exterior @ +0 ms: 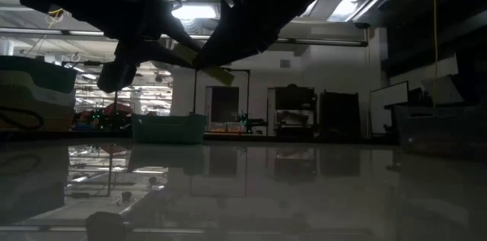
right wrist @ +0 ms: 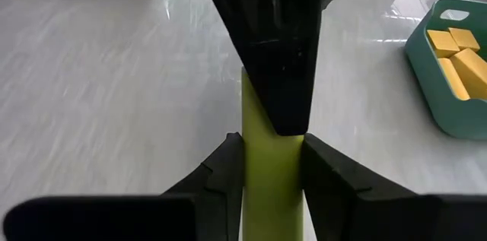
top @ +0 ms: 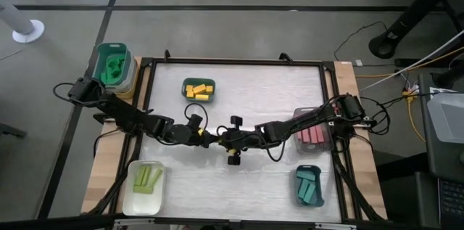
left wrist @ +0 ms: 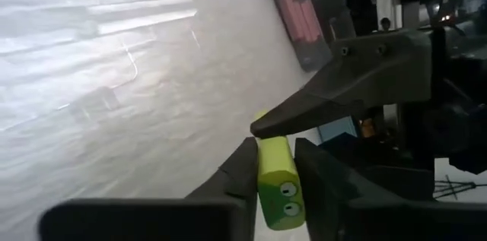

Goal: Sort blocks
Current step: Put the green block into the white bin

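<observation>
Above the middle of the white table (top: pixel 254 179), both grippers meet on one lime green rectangular bar (left wrist: pixel 275 172), apparently so that it can pass from one arm to the other. From the left wrist view, the left gripper (left wrist: pixel 271 166) has its dark fingers closed on the bar's sides, the end with two small round marks pointing back toward the wrist. Seen from the right wrist, the right gripper (right wrist: pixel 272 166) also pinches the same bar between its fingers, the other arm's finger lying over its far end. Off the table surface in the low view, the bar shows as a pale tilted sliver under the dark arms.

Such a double hold probably serves the sorting: other lime green blocks (top: pixel 147 177) lie in the white rounded tray (top: pixel 130 199) on the left arm's side. Yellow-orange blocks (top: pixel 199 90) fill the teal tray (top: pixel 184 92), pink ones (top: pixel 313 138) the grey tray (top: pixel 299 144), teal ones (top: pixel 308 187) another teal tray (top: pixel 298 173).
</observation>
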You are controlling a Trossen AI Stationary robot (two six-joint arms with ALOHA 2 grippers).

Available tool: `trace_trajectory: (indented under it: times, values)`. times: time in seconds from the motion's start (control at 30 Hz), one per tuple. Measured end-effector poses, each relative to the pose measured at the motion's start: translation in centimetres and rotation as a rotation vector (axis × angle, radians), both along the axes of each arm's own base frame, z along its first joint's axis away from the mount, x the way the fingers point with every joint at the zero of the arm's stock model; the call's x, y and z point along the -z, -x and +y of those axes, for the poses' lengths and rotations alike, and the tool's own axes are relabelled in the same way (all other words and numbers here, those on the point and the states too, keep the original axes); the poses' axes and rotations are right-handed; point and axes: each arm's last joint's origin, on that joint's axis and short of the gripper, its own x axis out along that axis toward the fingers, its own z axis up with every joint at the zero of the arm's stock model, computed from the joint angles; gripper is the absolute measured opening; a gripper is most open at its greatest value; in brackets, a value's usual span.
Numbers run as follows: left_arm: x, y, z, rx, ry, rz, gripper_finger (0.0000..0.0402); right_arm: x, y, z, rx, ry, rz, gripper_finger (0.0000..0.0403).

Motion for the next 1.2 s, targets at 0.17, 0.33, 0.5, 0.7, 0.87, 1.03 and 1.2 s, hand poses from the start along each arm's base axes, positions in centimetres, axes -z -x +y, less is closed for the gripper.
trace_trajectory:
  times: [0.17,0.33,0.5,0.7,0.87,1.03,1.2]
  values:
    - [0.0,0.0,0.0,0.014,0.004,0.004,0.0044,0.0,0.0,0.0,0.000,-0.001,0.000,0.0120]
    - [0.1,0.0,-0.1,0.036,-0.026,0.014,0.0044,-0.1,-0.1,0.1,-0.008,-0.014,-0.014,0.0142]
    - [0.1,0.1,-0.1,0.057,-0.044,0.020,0.0044,-0.3,-0.1,0.2,-0.052,-0.051,-0.018,0.0166]
    - [-0.4,0.9,0.1,0.120,-0.104,0.072,0.0044,-0.4,-0.1,0.3,-0.081,-0.072,-0.014,0.0201]
    - [-1.9,2.6,0.3,0.179,-0.140,0.095,0.0044,-2.2,0.8,0.2,-0.099,-0.057,-0.024,0.0211]
    - [-4.1,5.8,0.0,0.351,-0.148,0.108,0.0046,-5.8,3.0,-0.5,-0.120,-0.009,-0.018,0.0209]
    - [-5.3,10.0,-1.2,0.612,-0.048,0.161,0.0046,-9.8,6.7,-1.4,-0.090,-0.040,0.007,0.0209]
